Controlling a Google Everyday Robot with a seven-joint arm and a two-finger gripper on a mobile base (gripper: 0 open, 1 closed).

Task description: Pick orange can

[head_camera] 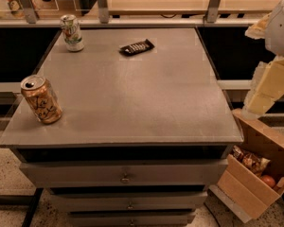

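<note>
The orange can [41,100] stands upright near the front left corner of the grey cabinet top [142,93]. It is copper-orange with a silver top and dark script lettering. My gripper [267,86] hangs at the right edge of the view, beyond the right side of the cabinet and far from the can. It holds nothing that I can see.
A white-and-green can [72,32] stands at the back left of the top. A dark snack bar [137,47] lies at the back middle. An open cardboard box [255,169] with snacks sits on the floor to the right. Drawers [125,174] face front.
</note>
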